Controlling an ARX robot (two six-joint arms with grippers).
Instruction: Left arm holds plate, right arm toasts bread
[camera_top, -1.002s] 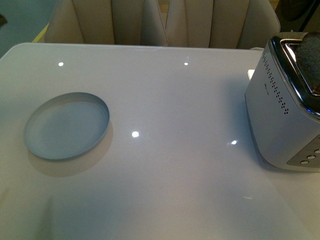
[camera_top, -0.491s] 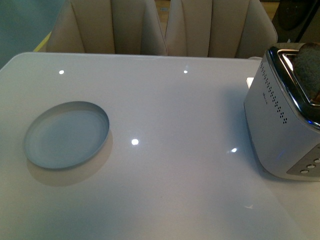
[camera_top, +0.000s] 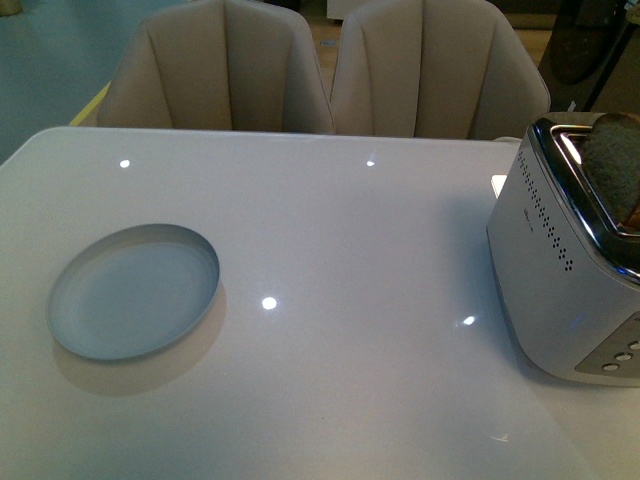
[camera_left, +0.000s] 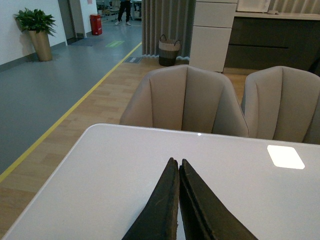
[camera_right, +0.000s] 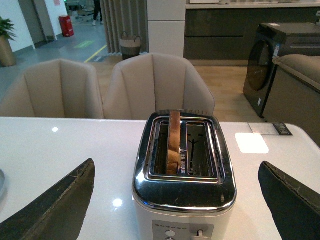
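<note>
at the left of the front view a round pale blue-white shallow plate (camera_top: 133, 291) lies flat on the glossy white surface (camera_top: 340, 250), empty, its low rim casting a soft shadow toward the lower right. two beige padded chairs (camera_top: 320, 65) stand behind the far edge at the top of the frame. at the right edge sits a silver two-slot toaster (camera_top: 565, 270) with rows of small holes on its side. a slice of brown wholemeal bread (camera_top: 612, 165) stands upright in one slot, its rounded top above the chrome rim; the plate is well apart from it. neither arm shows in this view. in the left wrist view the left pincer (camera_left: 178, 167) has its dark tips pressed together, holding nothing. in the right wrist view the right pincer (camera_right: 180, 192) is spread wide, the toaster between its fingers (camera_right: 57, 207).
</note>
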